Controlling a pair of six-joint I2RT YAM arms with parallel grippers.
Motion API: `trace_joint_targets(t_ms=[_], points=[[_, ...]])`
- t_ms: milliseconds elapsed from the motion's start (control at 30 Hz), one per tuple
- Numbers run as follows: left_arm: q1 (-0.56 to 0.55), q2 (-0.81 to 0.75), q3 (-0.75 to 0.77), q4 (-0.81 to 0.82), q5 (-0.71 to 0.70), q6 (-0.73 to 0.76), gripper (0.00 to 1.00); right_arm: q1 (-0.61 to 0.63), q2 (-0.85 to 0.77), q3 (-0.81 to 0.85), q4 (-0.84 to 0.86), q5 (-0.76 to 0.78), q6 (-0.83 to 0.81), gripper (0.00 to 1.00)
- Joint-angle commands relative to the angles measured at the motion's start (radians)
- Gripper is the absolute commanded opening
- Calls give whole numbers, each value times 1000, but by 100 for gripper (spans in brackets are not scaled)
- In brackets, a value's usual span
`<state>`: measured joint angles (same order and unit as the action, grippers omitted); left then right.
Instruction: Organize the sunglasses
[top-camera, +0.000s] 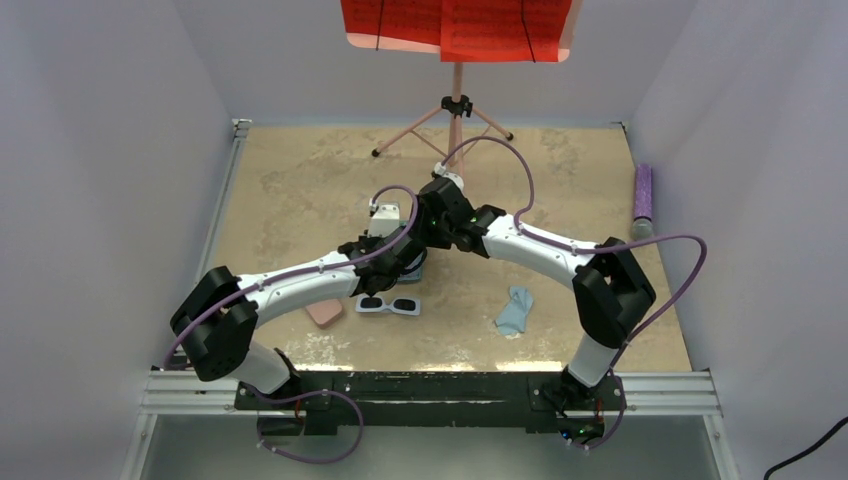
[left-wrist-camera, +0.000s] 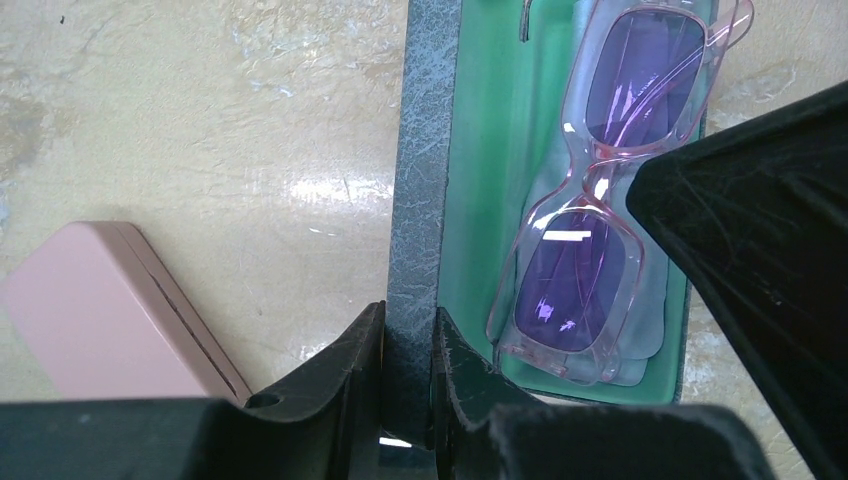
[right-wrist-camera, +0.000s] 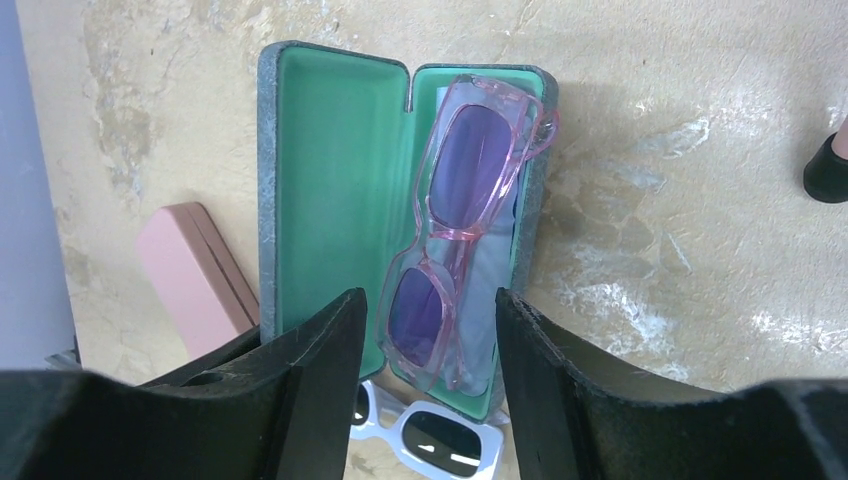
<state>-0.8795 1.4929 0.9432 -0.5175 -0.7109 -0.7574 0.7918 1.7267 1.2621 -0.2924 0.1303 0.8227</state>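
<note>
The pink-purple sunglasses (right-wrist-camera: 450, 230) lie folded in the base half of the open grey-blue case (right-wrist-camera: 310, 180), on a pale cloth; they also show in the left wrist view (left-wrist-camera: 610, 180). My left gripper (left-wrist-camera: 408, 370) is shut on the upright lid of the grey-blue case (left-wrist-camera: 425, 180). My right gripper (right-wrist-camera: 430, 340) is open above the case, its fingers (right-wrist-camera: 560, 380) either side of the pink pair. The white sunglasses (top-camera: 388, 305) lie on the table just in front of the case, also seen in the right wrist view (right-wrist-camera: 430, 435).
A closed pink case (top-camera: 325, 313) lies left of the white pair. A light blue cloth (top-camera: 516, 310) lies to the right. A purple cylinder (top-camera: 642, 200) lies at the far right. A stand (top-camera: 456, 110) with a red sheet is at the back.
</note>
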Motion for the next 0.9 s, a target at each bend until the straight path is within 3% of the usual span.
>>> trace_joint_targets(t_ms=[0,100,467,633,767,867], points=[[-2,-38,48,49,-53,20,0,2,-20,10,30,-24,-33,53],[-3,-41,52,47,-46,23,0,1,7,17,53,-106,-35,51],[-3,-79,54,46,-30,-3,0,2,5,-59,88,-139,29,50],[-3,-91,54,42,-30,-9,0,1,17,-61,98,-164,42,45],[-3,-101,52,45,-24,-13,0,2,15,-83,150,-202,51,34],[-2,-112,50,45,-24,-16,0,0,29,-70,130,-213,62,33]])
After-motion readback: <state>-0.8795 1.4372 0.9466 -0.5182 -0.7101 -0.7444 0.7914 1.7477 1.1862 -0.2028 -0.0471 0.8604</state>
